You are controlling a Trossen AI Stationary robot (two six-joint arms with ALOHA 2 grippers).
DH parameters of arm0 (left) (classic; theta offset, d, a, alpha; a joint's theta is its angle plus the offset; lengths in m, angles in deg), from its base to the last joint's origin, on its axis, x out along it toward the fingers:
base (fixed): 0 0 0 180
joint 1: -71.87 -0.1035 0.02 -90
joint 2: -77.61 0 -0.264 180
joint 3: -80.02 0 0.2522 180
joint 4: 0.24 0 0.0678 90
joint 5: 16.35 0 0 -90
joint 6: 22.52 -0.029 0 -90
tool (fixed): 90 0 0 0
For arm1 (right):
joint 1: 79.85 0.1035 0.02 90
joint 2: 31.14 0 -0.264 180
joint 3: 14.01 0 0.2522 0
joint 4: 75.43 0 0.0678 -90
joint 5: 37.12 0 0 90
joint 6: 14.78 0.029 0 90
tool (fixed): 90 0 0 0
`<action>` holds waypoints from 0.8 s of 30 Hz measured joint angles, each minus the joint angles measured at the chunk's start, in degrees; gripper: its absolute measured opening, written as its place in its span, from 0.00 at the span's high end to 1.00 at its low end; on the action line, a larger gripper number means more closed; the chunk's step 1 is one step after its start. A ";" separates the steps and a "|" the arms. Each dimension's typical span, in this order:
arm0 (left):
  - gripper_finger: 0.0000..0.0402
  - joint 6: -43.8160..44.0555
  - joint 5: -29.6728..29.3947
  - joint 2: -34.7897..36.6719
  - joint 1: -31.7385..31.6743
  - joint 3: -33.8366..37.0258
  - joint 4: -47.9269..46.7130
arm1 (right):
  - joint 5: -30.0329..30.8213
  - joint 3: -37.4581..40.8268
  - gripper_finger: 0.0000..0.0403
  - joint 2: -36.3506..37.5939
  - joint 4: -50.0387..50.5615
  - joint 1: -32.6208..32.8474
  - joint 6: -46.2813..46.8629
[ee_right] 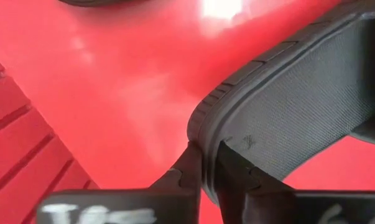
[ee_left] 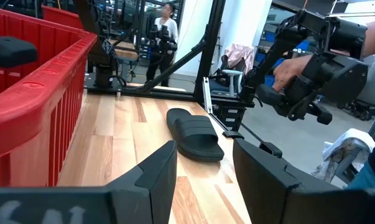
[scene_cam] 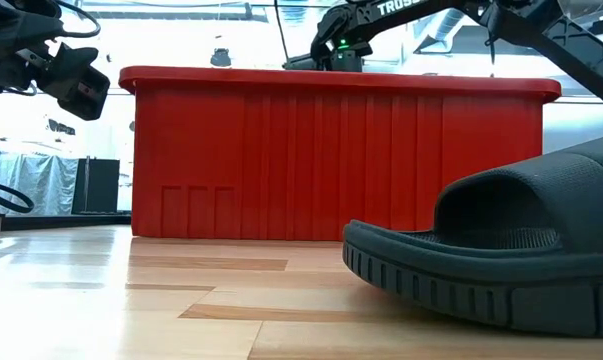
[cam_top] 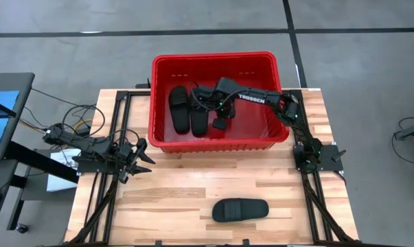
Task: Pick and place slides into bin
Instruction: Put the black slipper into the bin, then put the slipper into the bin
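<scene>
Bright, even overhead light; glare whitens the bin [ee_right: 112, 74] floor, and the near slide [scene_cam: 501, 250] blurs softly.

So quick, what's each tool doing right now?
Left tool: open, holding nothing, waiting beside the bin.
Right tool: inside the bin, fingers pinching a slide's edge.

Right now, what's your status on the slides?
Right gripper pinching a slide's edge inside the bin. Left gripper open, waiting beside it. One slide on the table.
</scene>
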 joint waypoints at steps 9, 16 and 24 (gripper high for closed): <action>0.63 0.00 0.00 0.00 0.01 0.00 0.01 | 0.11 0.00 0.83 0.07 -0.48 0.41 -1.31; 0.63 -0.01 0.00 0.00 0.02 0.00 0.01 | -0.07 0.00 0.82 0.07 -0.98 0.39 -1.33; 0.63 0.00 0.01 0.00 0.00 0.01 0.01 | 0.09 -0.15 0.82 0.07 -0.82 0.37 -3.87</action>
